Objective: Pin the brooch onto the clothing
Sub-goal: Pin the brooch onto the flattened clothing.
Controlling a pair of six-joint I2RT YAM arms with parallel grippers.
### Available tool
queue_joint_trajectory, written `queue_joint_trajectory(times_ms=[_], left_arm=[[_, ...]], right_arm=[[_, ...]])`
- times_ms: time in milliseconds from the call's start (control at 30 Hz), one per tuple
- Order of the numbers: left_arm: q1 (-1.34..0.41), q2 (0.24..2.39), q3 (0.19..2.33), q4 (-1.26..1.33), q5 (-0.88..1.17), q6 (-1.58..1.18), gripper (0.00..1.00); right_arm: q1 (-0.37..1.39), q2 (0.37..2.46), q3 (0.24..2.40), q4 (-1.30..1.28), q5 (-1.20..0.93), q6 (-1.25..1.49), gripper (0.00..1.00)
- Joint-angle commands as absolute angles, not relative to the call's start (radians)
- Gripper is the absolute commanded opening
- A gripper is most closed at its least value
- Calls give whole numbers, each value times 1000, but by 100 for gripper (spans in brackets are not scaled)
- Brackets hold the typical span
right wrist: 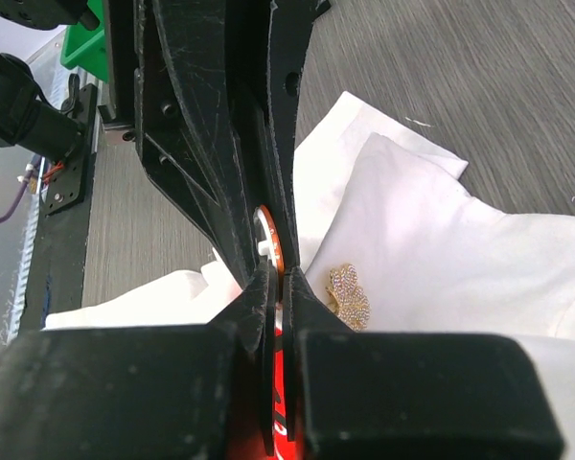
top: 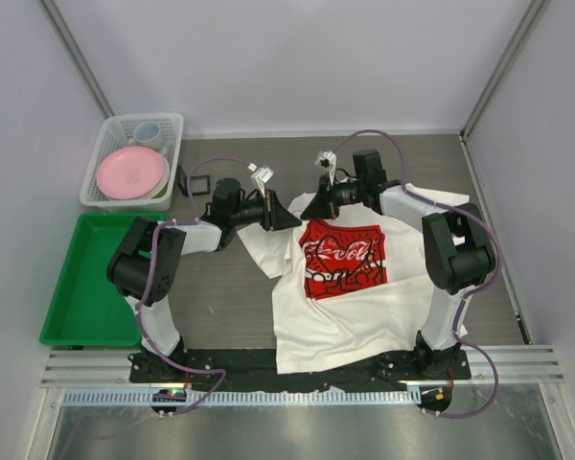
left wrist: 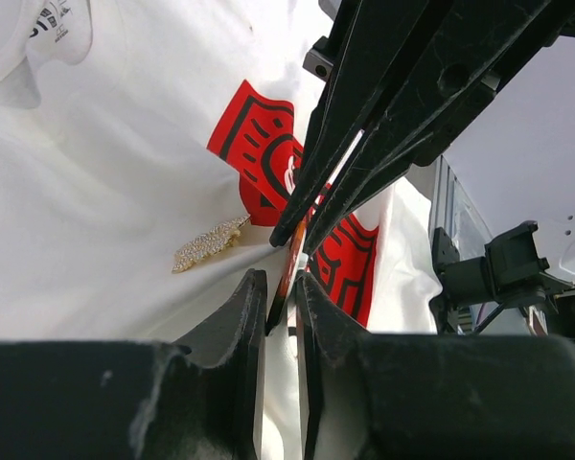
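The white T-shirt (top: 364,307) lies flat on the table with its red print (top: 341,257) facing up. Both grippers meet nose to nose at its collar end. A gold glittering brooch (left wrist: 209,242) (right wrist: 349,295) lies loose on the white cloth just beside them. A thin round orange-rimmed disc (left wrist: 289,264) (right wrist: 271,233) stands edge-on between the two grippers. My left gripper (top: 289,217) (left wrist: 280,280) is closed narrowly on its lower edge, with a fold of shirt. My right gripper (top: 311,207) (right wrist: 278,273) is pinched shut on the opposite edge.
A white basket (top: 177,144) at the back left holds a pink plate (top: 129,172) and a cup. A green tray (top: 91,278) sits in front of it. A small black item (top: 197,182) lies behind the left arm. The shirt's neck label (left wrist: 53,19) shows.
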State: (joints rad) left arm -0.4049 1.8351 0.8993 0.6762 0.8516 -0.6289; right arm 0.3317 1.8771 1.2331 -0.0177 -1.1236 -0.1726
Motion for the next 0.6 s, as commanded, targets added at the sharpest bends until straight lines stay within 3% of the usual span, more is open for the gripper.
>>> queue_joint_trajectory(times_ms=[0, 567], left_arm=[[-387, 1839, 943, 723, 792, -620, 16], [-388, 1847, 966, 644, 778, -586, 11]], right_arm=[[364, 1804, 1278, -124, -1184, -264, 1], [396, 1769, 1325, -290, -1172, -480, 1]])
